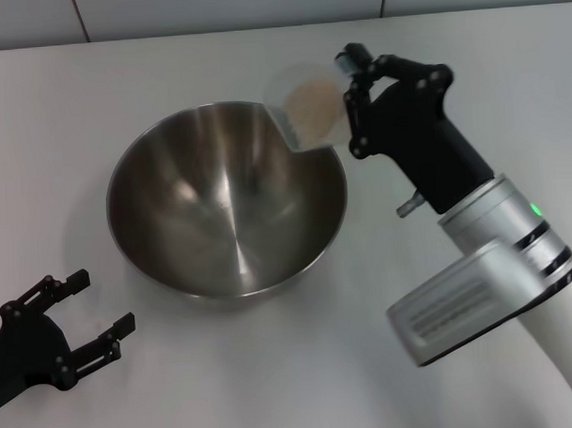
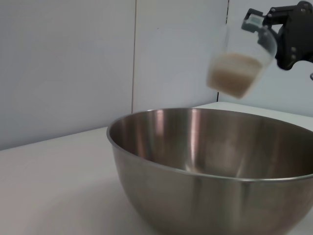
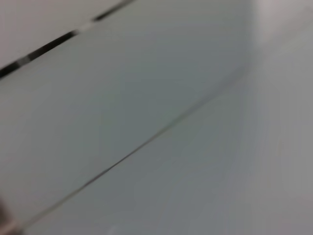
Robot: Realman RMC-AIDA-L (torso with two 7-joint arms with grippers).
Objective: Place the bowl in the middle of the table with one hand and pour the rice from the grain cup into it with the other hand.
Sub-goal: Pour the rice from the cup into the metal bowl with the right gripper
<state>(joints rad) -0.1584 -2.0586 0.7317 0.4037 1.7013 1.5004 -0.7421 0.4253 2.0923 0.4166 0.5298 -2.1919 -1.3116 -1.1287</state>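
Head view: the bowl (image 1: 226, 199), a wide stainless-steel vessel with a shiny brushed interior, stands upright on the white surface (image 1: 94, 99) near its middle, and nothing can be made out lying inside it. The right end effector (image 1: 349, 88), black and mounted on a silver-white arm with a green light, is closed around the grain cup (image 1: 306, 105) and holds it in the air above the far right part of the bowl's rim. The cup is tilted, its mouth turned up by the end effector's fingers and its base down toward the bowl; the rice (image 1: 311, 110), a loose off-white mass, lies inside the cup against its lower wall. The left end effector (image 1: 90, 313) rests low at the near left of the surface, apart from the bowl, its two pronged fingers spread wide and holding nothing. Left wrist view: the bowl (image 2: 205, 166) fills the foreground, seen from the side, with the grain cup (image 2: 239, 61) raised clear of its rim and the rice (image 2: 234, 73) gathered in the cup's lower half; the right end effector (image 2: 261, 27) grips the cup's upper side. Right wrist view: only pale blurred planes crossed by dark lines, and no task object can be identified
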